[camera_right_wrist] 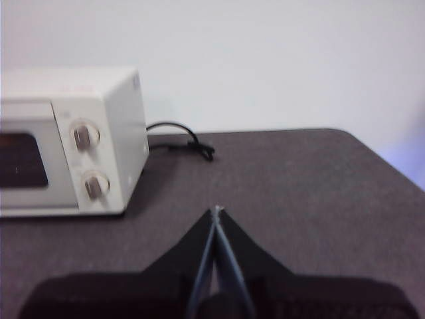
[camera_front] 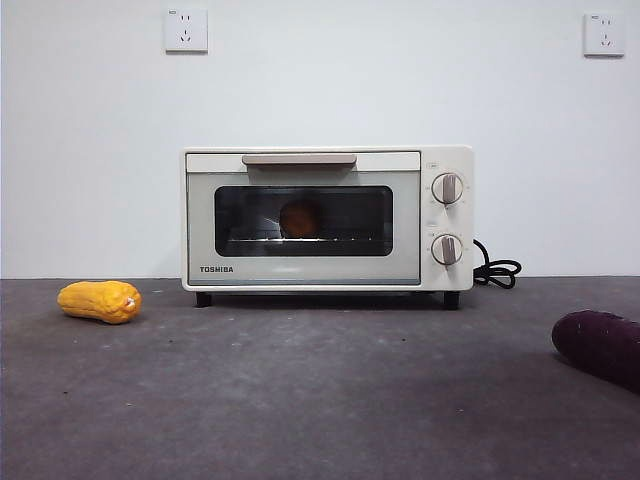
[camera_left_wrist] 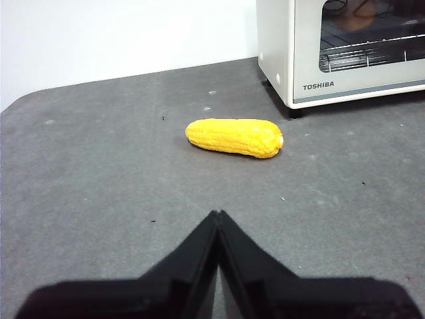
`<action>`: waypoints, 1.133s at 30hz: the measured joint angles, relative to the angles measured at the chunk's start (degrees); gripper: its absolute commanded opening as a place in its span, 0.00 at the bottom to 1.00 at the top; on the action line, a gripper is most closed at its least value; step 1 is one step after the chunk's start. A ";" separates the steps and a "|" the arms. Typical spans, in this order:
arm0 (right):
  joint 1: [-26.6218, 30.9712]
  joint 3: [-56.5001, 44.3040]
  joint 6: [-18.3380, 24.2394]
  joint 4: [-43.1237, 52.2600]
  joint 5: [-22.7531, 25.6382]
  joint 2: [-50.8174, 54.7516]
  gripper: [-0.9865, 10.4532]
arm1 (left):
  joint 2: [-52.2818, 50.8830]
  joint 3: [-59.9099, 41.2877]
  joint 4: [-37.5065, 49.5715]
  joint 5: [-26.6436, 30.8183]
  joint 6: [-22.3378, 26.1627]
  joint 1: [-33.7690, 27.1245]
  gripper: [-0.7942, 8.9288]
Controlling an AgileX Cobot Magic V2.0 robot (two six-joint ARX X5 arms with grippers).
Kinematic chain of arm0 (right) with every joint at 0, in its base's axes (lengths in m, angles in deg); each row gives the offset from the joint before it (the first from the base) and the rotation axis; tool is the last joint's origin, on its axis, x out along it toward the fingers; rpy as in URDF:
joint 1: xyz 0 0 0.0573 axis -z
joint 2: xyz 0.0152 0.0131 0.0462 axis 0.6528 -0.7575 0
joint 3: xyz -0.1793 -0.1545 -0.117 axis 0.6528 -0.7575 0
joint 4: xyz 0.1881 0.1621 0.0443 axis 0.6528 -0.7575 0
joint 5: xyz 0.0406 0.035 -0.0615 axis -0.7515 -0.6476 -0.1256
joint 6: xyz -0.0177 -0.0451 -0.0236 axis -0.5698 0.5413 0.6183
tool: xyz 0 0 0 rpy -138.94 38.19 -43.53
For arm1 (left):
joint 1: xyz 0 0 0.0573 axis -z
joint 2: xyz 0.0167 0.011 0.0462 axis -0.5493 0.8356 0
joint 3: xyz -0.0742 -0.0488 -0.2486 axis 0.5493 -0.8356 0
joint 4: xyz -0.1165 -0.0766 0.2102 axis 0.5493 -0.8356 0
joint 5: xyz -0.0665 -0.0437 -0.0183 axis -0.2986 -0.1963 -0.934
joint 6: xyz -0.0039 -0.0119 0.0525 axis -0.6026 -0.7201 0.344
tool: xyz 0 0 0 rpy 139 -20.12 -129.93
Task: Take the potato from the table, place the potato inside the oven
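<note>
The potato (camera_front: 300, 219) sits on the rack inside the cream-white TOSHIBA oven (camera_front: 327, 218), seen through the dark glass of its shut door. In the left wrist view the oven (camera_left_wrist: 345, 50) fills a corner and the potato (camera_left_wrist: 358, 22) shows dimly behind the glass. My left gripper (camera_left_wrist: 217, 214) is shut and empty, held back over the table (camera_left_wrist: 99, 173) well short of the oven. My right gripper (camera_right_wrist: 216, 211) is shut and empty too, off to the knob side of the oven (camera_right_wrist: 70, 156). Neither gripper appears in the front view.
A yellow ridged corn cob (camera_front: 100, 300) lies on the table left of the oven, also in the left wrist view as the corn cob (camera_left_wrist: 234, 137). A dark purple oblong item (camera_front: 600, 347) lies at the front right. The black cord (camera_front: 496, 270) trails right of the oven.
</note>
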State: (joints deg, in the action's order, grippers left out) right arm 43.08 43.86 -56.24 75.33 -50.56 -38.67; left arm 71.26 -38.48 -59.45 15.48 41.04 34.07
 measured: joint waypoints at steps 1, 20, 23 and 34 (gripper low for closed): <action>0.00 -1.49 0.33 0.02 0.02 1.27 0.09 | 0.00 0.00 0.00 0.00 0.00 0.00 0.08; -0.02 -12.46 2.62 -2.64 0.07 11.80 0.09 | 0.44 0.00 0.00 0.00 -0.02 0.00 0.08; -0.02 -12.48 2.64 -4.66 0.07 11.80 0.09 | 0.50 0.00 0.00 0.00 0.00 0.00 0.08; -0.02 -12.50 2.64 -7.23 -0.48 11.80 0.09 | 0.94 0.00 0.00 0.00 0.00 0.00 0.08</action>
State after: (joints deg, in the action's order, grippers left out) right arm 43.06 31.35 -53.60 68.10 -51.04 -26.86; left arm 72.20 -38.48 -59.45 15.48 41.04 34.07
